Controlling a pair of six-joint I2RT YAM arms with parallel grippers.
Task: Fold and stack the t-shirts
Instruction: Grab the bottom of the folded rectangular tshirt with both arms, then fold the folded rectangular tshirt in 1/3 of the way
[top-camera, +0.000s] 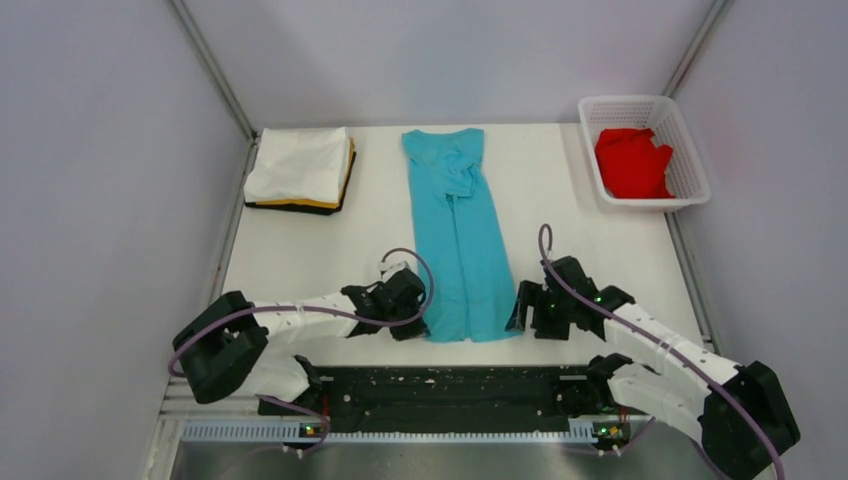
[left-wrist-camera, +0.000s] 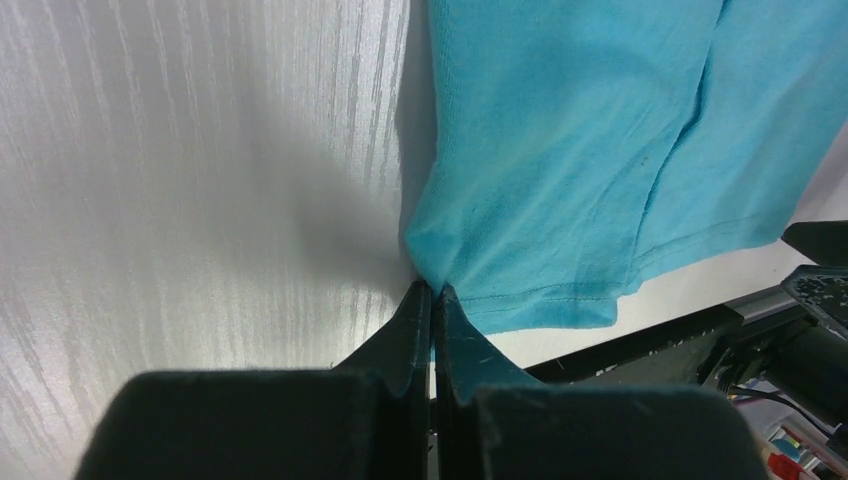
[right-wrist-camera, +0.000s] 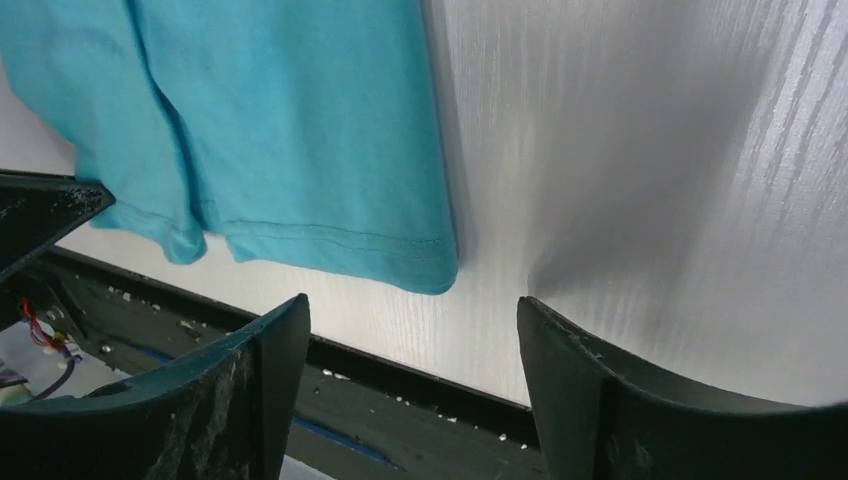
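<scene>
1. Pinching the turquoise cloth t-shirt (top-camera: 462, 240), laid along the table (top-camera: 300, 250) middle, at its near-left hem corner, my left gripper (left-wrist-camera: 433, 295) has jaws pressed together.
2. My right gripper (right-wrist-camera: 412, 315) stands spread beside the near-right corner; I'd cover the hem before closing.

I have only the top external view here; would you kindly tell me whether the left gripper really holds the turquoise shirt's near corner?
Observer: Yes. The left wrist view shows the left gripper shut, with the near left hem corner of the turquoise t-shirt bunched up at its tips.
Operator: Thank you. And does the right one have its corner?
Observer: No. In the right wrist view the right gripper is open. The other hem corner lies flat on the table just beyond the gap between its fingers, touching neither.
</scene>
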